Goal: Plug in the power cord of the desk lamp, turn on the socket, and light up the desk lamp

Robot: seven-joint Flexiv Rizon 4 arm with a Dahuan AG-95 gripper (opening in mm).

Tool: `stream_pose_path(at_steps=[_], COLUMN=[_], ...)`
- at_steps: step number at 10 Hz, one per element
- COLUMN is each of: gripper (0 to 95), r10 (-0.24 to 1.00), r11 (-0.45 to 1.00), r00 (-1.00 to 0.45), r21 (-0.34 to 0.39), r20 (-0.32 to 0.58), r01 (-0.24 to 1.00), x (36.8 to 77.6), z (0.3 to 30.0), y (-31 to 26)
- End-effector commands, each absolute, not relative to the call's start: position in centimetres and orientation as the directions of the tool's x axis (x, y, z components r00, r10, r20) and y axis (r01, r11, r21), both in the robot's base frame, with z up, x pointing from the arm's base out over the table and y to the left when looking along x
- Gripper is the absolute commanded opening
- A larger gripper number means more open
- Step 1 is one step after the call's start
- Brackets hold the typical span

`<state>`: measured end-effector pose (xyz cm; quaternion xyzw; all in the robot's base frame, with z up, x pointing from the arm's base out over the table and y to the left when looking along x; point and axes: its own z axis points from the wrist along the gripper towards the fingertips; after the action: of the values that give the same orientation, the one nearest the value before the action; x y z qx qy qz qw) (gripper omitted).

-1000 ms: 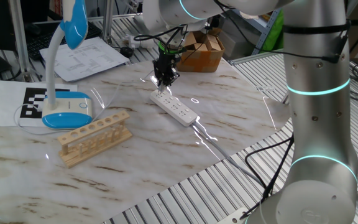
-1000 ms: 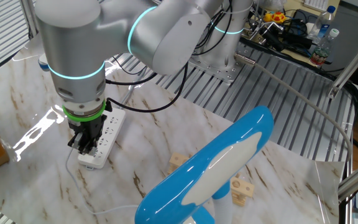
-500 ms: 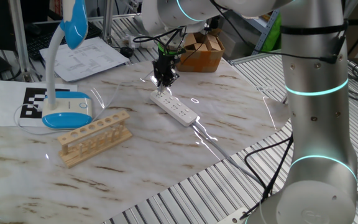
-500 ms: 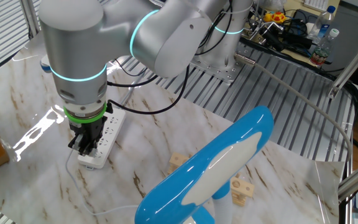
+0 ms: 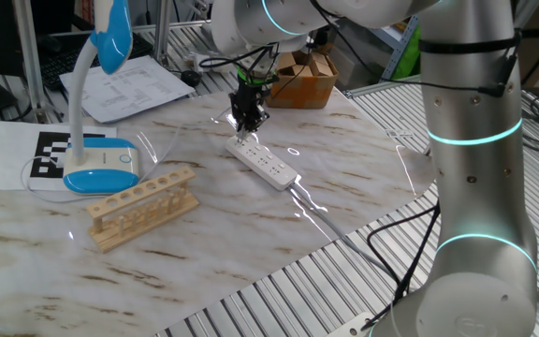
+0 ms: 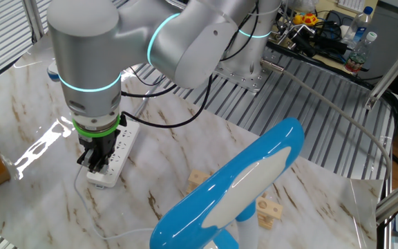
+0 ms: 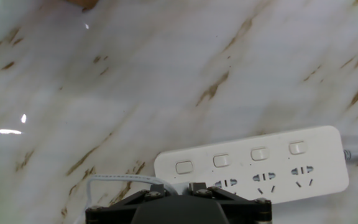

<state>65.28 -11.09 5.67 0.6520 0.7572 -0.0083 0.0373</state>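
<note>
moved: nothing, my gripper [image 6: 97, 163] stays over the socket [image 5: 263, 164] end | grip: narrow, probably holding the power cord [image 7: 126, 180] plug, uncertain | left: switch, desk lamp [image 5: 96, 103] unlit

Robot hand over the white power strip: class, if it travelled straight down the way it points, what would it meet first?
Most likely the end of the long flat white power strip farthest from its thick cable. The black two-finger hand points straight down just above it. Whether the fingers already touch it cannot be told.

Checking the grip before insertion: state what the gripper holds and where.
Apparently the power cord, by its plug end; the gripper hides the plug itself.
</note>
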Motion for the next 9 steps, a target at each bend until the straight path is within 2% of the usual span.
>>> stream_pose_path(at_steps=[1,9], gripper=[0.0,0.0], r10=[0.987,0.986], r11=[0.151,0.152], r00=[-0.148,-0.148], r21=[0.04,0.048], r20=[-0.068,-0.079], r01=[0.988,0.987], x=[65.18,64.81], z=[5.63,5.29], y=[-11.03,-10.37])
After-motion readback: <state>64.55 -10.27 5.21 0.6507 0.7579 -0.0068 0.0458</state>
